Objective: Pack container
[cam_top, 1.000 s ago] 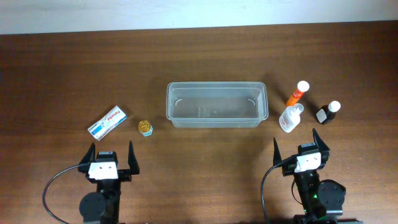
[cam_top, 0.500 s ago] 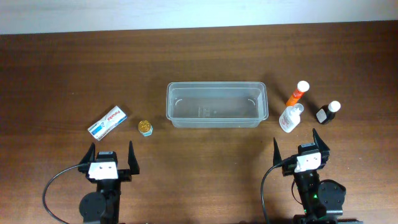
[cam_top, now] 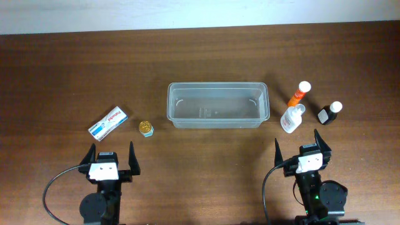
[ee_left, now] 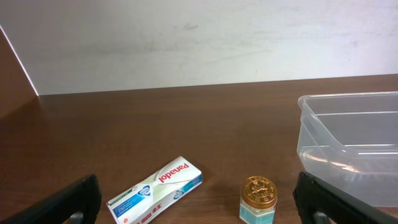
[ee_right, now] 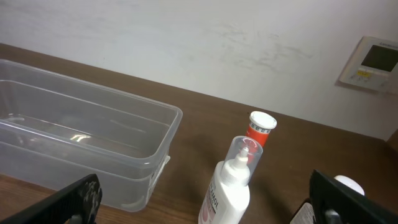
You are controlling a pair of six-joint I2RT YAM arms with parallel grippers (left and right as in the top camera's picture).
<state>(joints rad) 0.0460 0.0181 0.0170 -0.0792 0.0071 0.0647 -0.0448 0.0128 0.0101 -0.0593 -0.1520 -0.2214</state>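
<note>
Container of clear, see-through plastic (cam_top: 217, 106), rectangular with rounded corners and a rim, sits at mid-table in the overhead view, ahead of both arms and well apart from each. The left gripper (cam_top: 112, 150) is at the near edge, off to the container's left, its jaws spread wide, holding and touching nothing. The right gripper (cam_top: 297, 140) is at the near edge, off to the container's right, its jaws just as wide and empty. On the brown wooden table (cam_top: 62, 62), a white-and-blue cardboard box (cam_top: 109, 122) and a small jar with a gold lid (cam_top: 145, 128) lie left of the container. Past its right end stand a white spray bottle with a clear cap (cam_top: 291, 118), an orange tube with a white cap (cam_top: 299, 93) and a dark bottle with a white cap (cam_top: 330, 112).

In the left wrist view, the container's left end shows at the right edge, beyond the black fingers (ee_left: 74, 200). The box and jar lie ahead of the open gap, untouched.

In the right wrist view, the container lies ahead on the left. The spray bottle rises near the middle of the gap between the fingers (ee_right: 339, 200), not gripped, with the tube behind it.
</note>
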